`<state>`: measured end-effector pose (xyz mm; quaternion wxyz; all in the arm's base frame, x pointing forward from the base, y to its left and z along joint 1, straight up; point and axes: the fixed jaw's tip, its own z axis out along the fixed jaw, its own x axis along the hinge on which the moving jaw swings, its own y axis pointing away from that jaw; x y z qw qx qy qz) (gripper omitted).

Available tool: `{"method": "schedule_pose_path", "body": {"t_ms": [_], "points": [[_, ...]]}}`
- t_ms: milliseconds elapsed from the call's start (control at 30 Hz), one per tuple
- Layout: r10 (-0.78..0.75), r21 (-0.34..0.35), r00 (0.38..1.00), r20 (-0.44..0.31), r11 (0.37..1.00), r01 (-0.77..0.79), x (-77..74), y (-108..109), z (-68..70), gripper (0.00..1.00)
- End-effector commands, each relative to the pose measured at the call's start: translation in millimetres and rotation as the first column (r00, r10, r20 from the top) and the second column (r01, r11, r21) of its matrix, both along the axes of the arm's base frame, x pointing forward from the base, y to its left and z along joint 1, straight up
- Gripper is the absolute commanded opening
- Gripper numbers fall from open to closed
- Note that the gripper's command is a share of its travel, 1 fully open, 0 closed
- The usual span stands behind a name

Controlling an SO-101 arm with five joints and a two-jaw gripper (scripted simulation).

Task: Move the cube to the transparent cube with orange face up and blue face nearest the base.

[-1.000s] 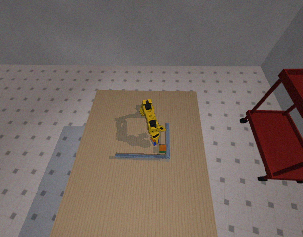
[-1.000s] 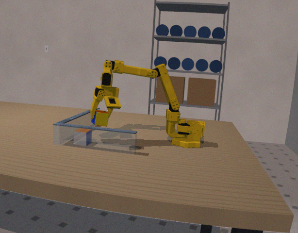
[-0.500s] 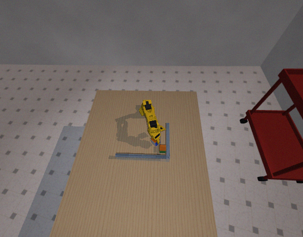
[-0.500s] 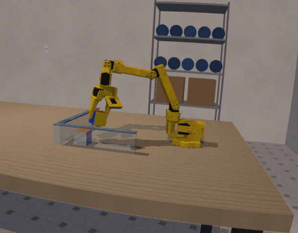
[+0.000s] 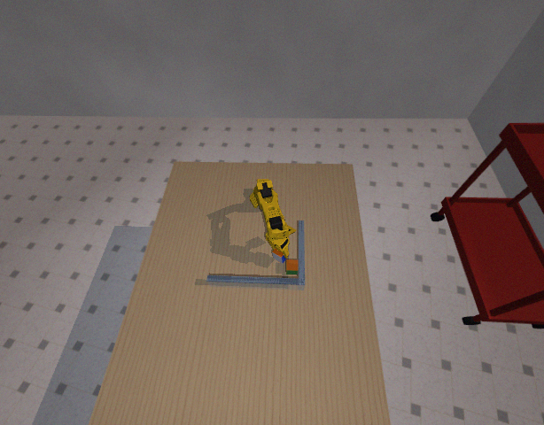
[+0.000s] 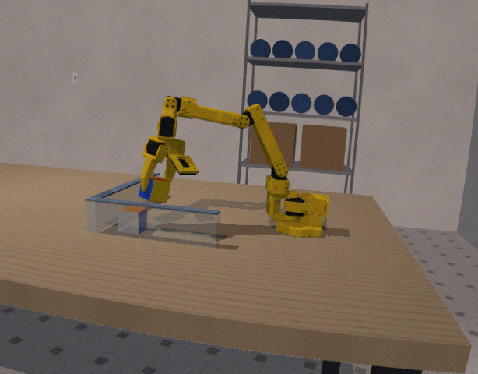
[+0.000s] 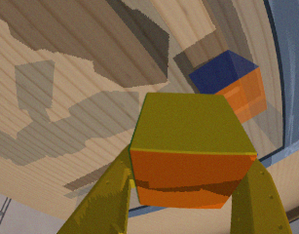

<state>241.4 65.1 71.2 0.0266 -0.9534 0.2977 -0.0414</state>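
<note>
My gripper (image 5: pixel 282 254) (image 6: pixel 156 184) (image 7: pixel 189 177) is shut on the solid cube (image 5: pixel 276 251) (image 6: pixel 159 190) (image 7: pixel 188 124), held above the table. In the exterior view its orange face is up, slightly tilted, its blue face is on the left, away from the base, and its yellow face is on the right. The wrist view shows its yellow and orange faces between the fingers. The transparent cube (image 5: pixel 291 264) (image 6: pixel 129 220) (image 7: pixel 226 74) stands on the table in the corner of the walls, orange up and blue towards the base. The held cube is higher and nearer the base.
One clear wall with a blue top edge (image 5: pixel 301 247) (image 6: pixel 187 207) (image 7: pixel 291 54) runs beside the transparent cube. Another such wall (image 5: pixel 249 278) (image 6: pixel 124 186) runs beyond it, and they meet in a corner. The arm's base (image 6: pixel 299 227) stands on the wooden table (image 5: pixel 244 357) (image 6: pixel 271 273).
</note>
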Motion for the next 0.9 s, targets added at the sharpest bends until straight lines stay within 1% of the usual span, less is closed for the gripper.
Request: {"method": "schedule_pose_path", "body": {"t_ms": [0,400,467,867], "points": [[0.047,0.016,0.996,0.076,0.999,-0.048,5.9,3,14.7,0.22],[0.210,-0.009,0.973,0.099,0.978,-0.210,11.4,6,15.5,0.22],[0.210,-0.009,0.973,0.099,0.978,-0.210,11.4,6,15.5,0.22],[0.373,-0.043,0.920,0.120,0.928,-0.371,17.0,9,16.3,0.22]]}}
